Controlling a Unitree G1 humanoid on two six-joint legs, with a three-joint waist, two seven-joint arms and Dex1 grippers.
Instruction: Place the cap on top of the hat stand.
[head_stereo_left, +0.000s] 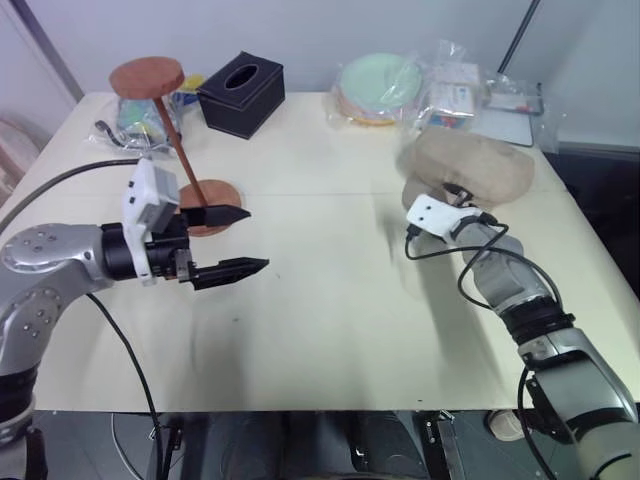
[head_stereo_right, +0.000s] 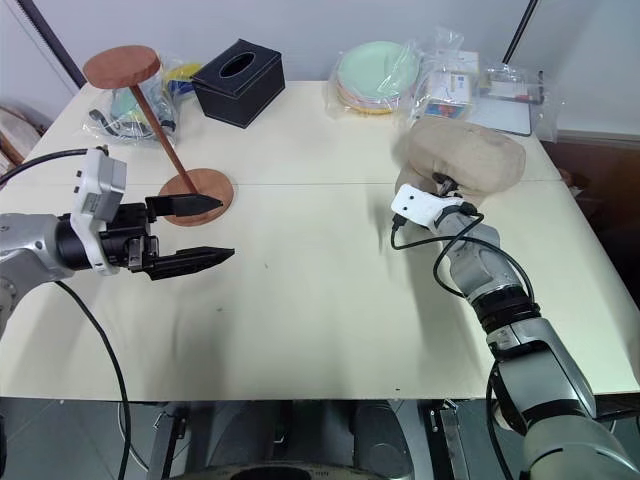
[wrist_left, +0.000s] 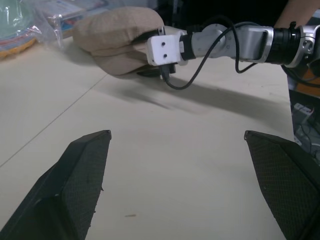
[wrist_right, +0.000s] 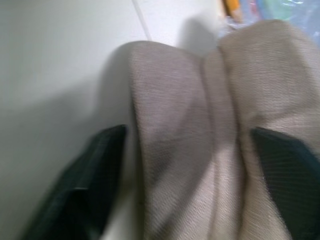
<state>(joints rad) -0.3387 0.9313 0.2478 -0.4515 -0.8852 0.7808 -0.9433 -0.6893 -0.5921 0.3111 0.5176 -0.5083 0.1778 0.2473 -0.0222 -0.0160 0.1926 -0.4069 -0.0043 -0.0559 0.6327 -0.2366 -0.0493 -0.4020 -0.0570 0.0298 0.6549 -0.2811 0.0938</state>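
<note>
Flanking hat stand (head_stereo_left: 180, 140), tissue box (head_stereo_left: 241, 93), plates (head_stereo_left: 378, 88), bagged items (head_stereo_left: 470, 92)

Pale bench (head_stereo_left: 330, 330), seam running across its middle. Black tissue box (head_stereo_left: 241, 93) at 11 o'clock, oval slot on top. Stack of pastel plates (head_stereo_left: 378, 88), green uppermost, at 12 o'clock. Clear bags of packets (head_stereo_left: 460, 90) at 1 o'clock, just beside the plates. Bagged items (head_stereo_left: 135, 118) at 10 o'clock.

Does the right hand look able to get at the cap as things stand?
Probably yes: the right hand is already at the cap, its fingers on either side of the fabric, nothing between them.
</note>
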